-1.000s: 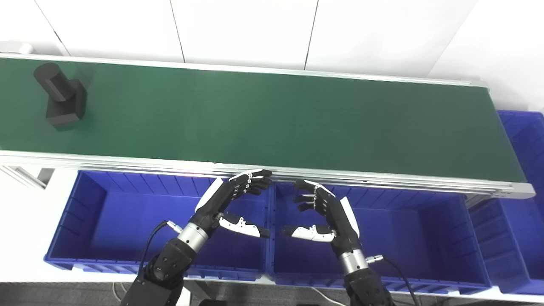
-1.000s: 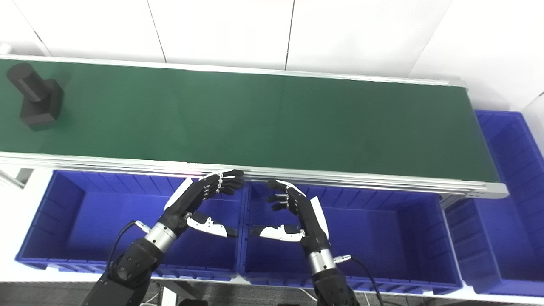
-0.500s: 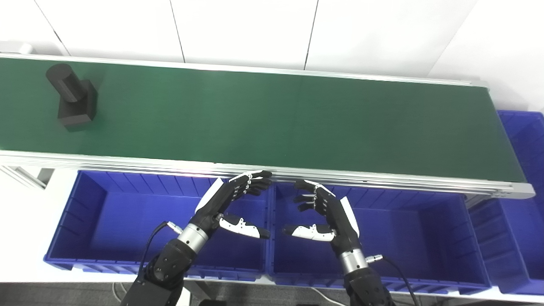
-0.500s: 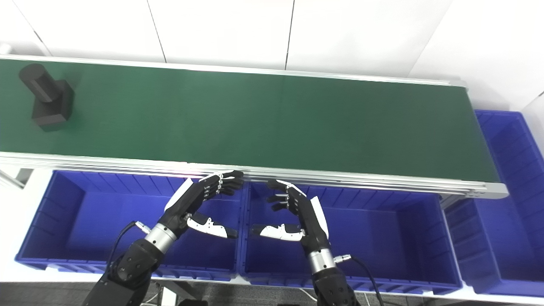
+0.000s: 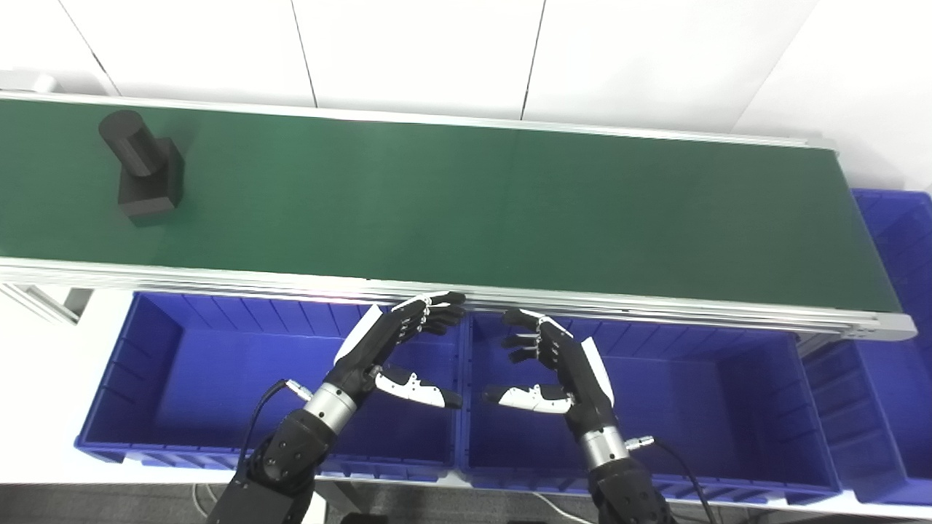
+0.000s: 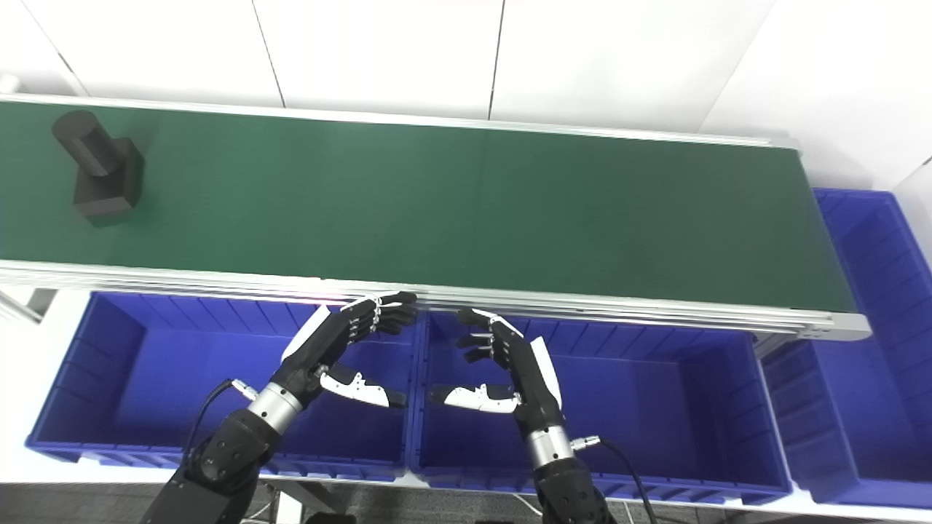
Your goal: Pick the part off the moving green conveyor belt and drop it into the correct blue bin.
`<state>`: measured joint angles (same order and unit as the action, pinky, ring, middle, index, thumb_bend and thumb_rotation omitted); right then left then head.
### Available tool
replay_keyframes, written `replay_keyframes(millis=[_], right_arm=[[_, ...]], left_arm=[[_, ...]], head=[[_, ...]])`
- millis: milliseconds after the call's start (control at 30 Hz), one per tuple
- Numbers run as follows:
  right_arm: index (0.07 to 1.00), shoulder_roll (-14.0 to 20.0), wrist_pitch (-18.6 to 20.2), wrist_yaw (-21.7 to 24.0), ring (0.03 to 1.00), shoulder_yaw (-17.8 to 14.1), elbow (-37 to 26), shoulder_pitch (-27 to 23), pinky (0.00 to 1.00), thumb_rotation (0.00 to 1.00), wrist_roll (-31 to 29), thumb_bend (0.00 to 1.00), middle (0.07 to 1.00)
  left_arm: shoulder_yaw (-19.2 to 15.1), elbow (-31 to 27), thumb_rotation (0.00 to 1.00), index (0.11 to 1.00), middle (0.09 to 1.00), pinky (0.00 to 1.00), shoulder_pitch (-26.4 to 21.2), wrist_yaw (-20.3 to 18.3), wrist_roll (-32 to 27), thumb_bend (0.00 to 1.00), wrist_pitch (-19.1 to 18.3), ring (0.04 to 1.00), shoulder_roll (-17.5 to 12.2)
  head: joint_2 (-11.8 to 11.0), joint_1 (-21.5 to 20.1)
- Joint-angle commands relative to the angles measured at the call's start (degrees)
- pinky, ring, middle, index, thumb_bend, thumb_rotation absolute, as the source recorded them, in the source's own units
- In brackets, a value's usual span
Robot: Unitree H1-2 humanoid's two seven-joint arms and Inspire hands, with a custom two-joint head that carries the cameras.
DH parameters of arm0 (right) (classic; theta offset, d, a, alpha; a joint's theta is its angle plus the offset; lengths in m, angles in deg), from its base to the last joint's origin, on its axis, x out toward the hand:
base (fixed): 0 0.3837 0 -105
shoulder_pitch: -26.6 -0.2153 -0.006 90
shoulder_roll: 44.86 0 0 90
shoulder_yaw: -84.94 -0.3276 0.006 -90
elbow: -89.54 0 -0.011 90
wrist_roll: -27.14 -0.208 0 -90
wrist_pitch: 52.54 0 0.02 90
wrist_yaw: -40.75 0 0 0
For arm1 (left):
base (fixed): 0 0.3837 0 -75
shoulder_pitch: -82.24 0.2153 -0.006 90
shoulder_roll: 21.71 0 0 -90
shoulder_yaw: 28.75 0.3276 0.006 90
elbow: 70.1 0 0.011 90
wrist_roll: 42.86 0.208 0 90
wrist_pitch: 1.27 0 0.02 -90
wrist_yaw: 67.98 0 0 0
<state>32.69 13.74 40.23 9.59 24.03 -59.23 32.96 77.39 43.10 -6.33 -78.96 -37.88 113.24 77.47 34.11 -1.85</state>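
Note:
A black part [image 5: 144,172], a cylinder standing on a square block, rides at the far left of the green conveyor belt [image 5: 473,204]. Both hands hover over the blue bins below the belt's near rail, far from the part. My left hand [image 5: 393,346] is open, fingers apart, above the left bin [image 5: 167,364]. Facing it, my right hand [image 5: 557,364] is open above the middle bin [image 5: 699,407]. Neither holds anything.
A third blue bin [image 5: 899,349] stands at the right end of the belt. The belt's aluminium rail [image 5: 655,306] runs just beyond the fingertips. A white wall lies behind the belt. Cables trail from both wrists.
The black part has travelled to the right along the belt. Both hands have stayed almost where they were, open.

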Motion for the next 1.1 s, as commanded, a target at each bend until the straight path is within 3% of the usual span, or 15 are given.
replay_keyframes(millis=[0, 33, 67, 100, 133, 167, 467, 767, 1067], right_arm=[[0.745, -0.4, -3.2, -0.5, 0.674, 0.1, -0.2, -1.2, 0.59, 0.22, -0.3, 0.91, 0.791], [0.745, -0.4, -3.2, -0.6, 0.675, 0.2, 0.3, -1.4, 0.59, 0.22, -0.4, 0.91, 0.791], [0.745, -0.3, -3.2, -0.7, 0.676, 0.2, 0.7, -1.5, 0.59, 0.22, -0.5, 0.91, 0.793], [0.745, -0.2, -3.2, -0.9, 0.676, 0.4, 1.4, -1.7, 0.59, 0.22, -0.4, 0.91, 0.794], [0.747, -0.1, -3.2, -1.1, 0.678, 0.6, 1.9, -1.8, 0.59, 0.22, -0.3, 0.91, 0.796], [0.748, 0.0, -3.2, -1.2, 0.678, 0.7, 2.6, -2.0, 0.59, 0.22, -0.4, 0.91, 0.797], [0.734, 0.9, -3.2, -1.0, 0.673, 0.5, 6.7, -3.7, 0.57, 0.24, -1.7, 0.93, 0.796], [0.728, 1.8, -3.2, 1.4, 0.670, -0.8, 7.6, -4.2, 0.56, 0.21, -4.0, 0.93, 0.788], [0.730, 1.8, -3.2, 3.5, 0.673, -2.0, 6.5, -3.8, 0.56, 0.22, -4.7, 0.92, 0.785]], left_arm=[[0.3, -0.2, 0.12, 0.805, 0.774, 0.73, -1.4, 0.7, -0.1, 0.97, 2.4, 0.762, -0.1], [0.5, 0.4, 0.13, 0.805, 0.773, 0.73, -1.6, 1.0, 0.1, 0.97, 2.4, 0.761, -0.1], [0.6, 0.9, 0.12, 0.803, 0.771, 0.73, -1.7, 1.2, 0.2, 0.97, 2.4, 0.758, -0.1], [0.9, 1.7, 0.12, 0.803, 0.770, 0.73, -1.9, 1.7, 0.5, 0.97, 2.4, 0.757, -0.1], [1.1, 2.2, 0.13, 0.803, 0.768, 0.73, -2.0, 2.0, 0.6, 0.97, 2.4, 0.760, -0.1], [1.5, 3.1, 0.13, 0.803, 0.768, 0.74, -2.3, 2.5, 0.6, 0.97, 2.4, 0.760, 0.0], [3.7, 9.4, 0.17, 0.806, 0.764, 0.77, -4.5, 5.3, 1.2, 0.98, 2.4, 0.761, 0.6], [6.2, 11.6, 0.21, 0.792, 0.749, 0.71, -6.1, 7.7, 1.0, 1.00, 2.4, 0.732, 1.3], [8.3, 11.7, 0.17, 0.778, 0.732, 0.69, -6.4, 11.1, 1.7, 1.00, 2.4, 0.720, 1.1]], head=[[-0.4, 0.2], [-1.8, 0.7], [-1.8, 0.7], [-3.7, 1.7], [-3.7, 1.7], [-5.6, 3.1], [-10.2, 8.4], [-10.4, 13.4], [-10.0, 13.7]])
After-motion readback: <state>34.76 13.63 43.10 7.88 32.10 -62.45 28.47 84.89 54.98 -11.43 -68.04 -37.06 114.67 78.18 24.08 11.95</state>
